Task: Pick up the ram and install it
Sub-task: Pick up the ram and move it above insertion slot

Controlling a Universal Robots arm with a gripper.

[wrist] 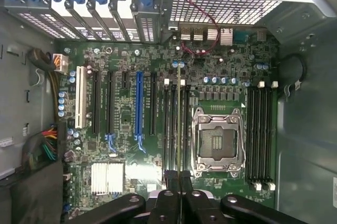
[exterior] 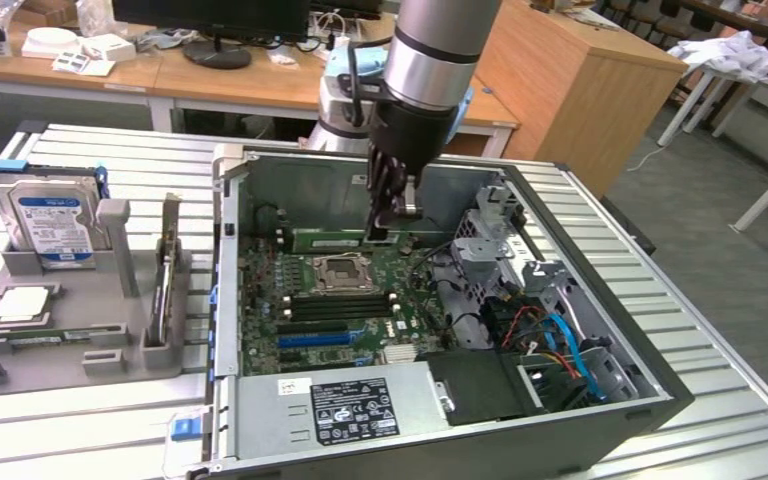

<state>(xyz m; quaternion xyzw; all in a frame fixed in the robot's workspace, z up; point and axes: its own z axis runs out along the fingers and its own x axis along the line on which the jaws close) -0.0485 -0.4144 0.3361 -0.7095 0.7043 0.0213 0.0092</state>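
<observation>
One ram (wrist: 180, 124) is clamped edge-on in my narrowly shut claw (wrist: 180, 180) over the black memory slots (wrist: 167, 129) beside the processor socket (wrist: 217, 140); I'd keep it level, lined up along one slot.

1. I see a ribbed metal table (exterior: 651, 262) carrying everything.
2. An open computer case (exterior: 571, 440) sits on its middle.
3. A grey parts holder (exterior: 77, 352) rests beside it, toward the exterior view's left.

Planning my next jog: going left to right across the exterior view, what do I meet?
hard drive → the ram → gripper, shut on the ram → metal drive cage → blue cables
</observation>
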